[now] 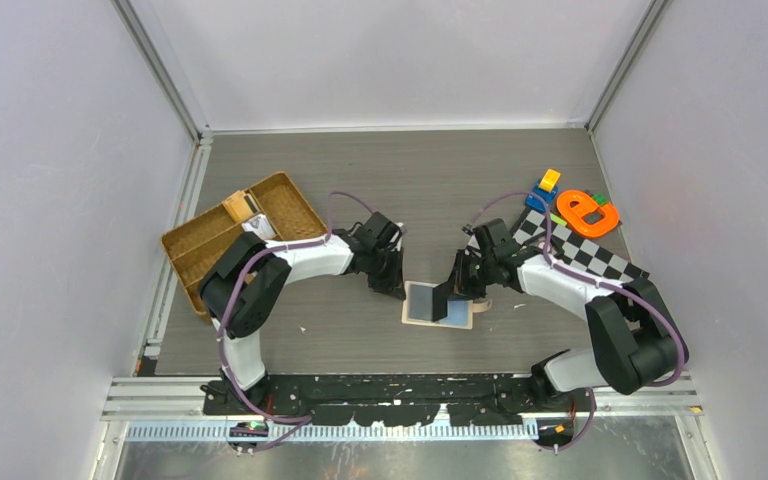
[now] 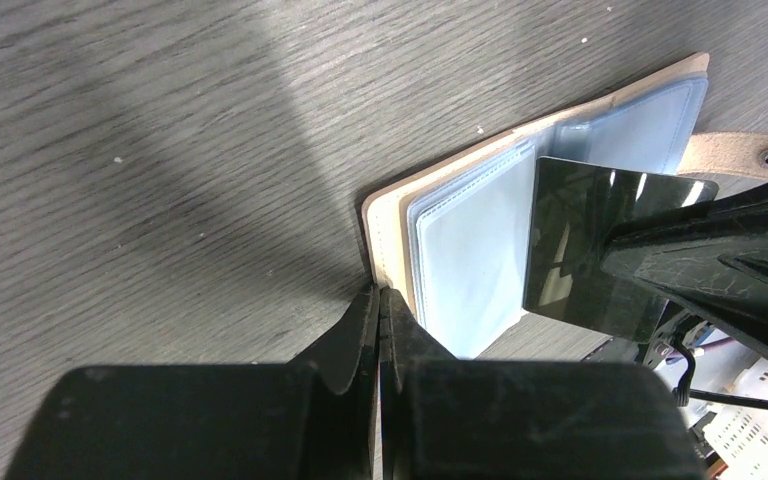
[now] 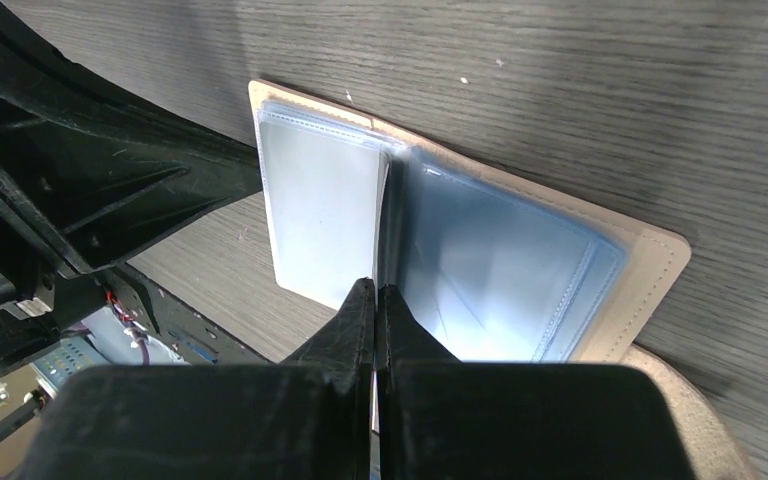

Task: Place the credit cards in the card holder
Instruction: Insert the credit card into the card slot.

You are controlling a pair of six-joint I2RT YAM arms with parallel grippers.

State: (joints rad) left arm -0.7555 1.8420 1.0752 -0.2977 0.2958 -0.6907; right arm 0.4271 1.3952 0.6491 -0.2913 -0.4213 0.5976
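- Card holder (image 1: 422, 305) lies open and flat on the grey wood-grain surface (image 1: 360, 170), between my two hands. Its peach cover faces down and its pale clear pockets face up.
- From the left wrist camera I see its snap tab (image 2: 740, 155) sticking out past the far side of the cover, flat on the surface.
- My right hand (image 3: 375, 292) has its fingers clamped on a credit card (image 2: 585, 240), pinching it by one edge.
- That card stands upright over the open pockets, and from the left wrist camera its face looks dark and glossy.
- From the right wrist camera I get it edge-on only, as a thin dark line running from my fingertips to the fold between the two pocket pages.
- I cannot tell whether its leading edge has gone into a pocket.
- My left hand (image 2: 378, 300) is pressed together, with nothing visible between the fingers. Its tips sit right at the edge of the holder's cover, on the side away from the tab, but I cannot tell whether they touch the cover.
- Overhead I see a blue patch on the page of the holder nearest my right hand. I cannot tell whether it is a second card or only the pocket plastic.
- Wicker tray (image 1: 200, 250) sits at the far left of the surface, behind my left arm, holding a couple of small items I cannot make out.
- Checkered mat (image 1: 600, 255) lies at the right, partly under my right arm. An orange e-shaped toy (image 1: 587, 212) rests just beyond its far edge, with a yellow block (image 1: 550, 179) and a blue block (image 1: 538, 196) just beside it.
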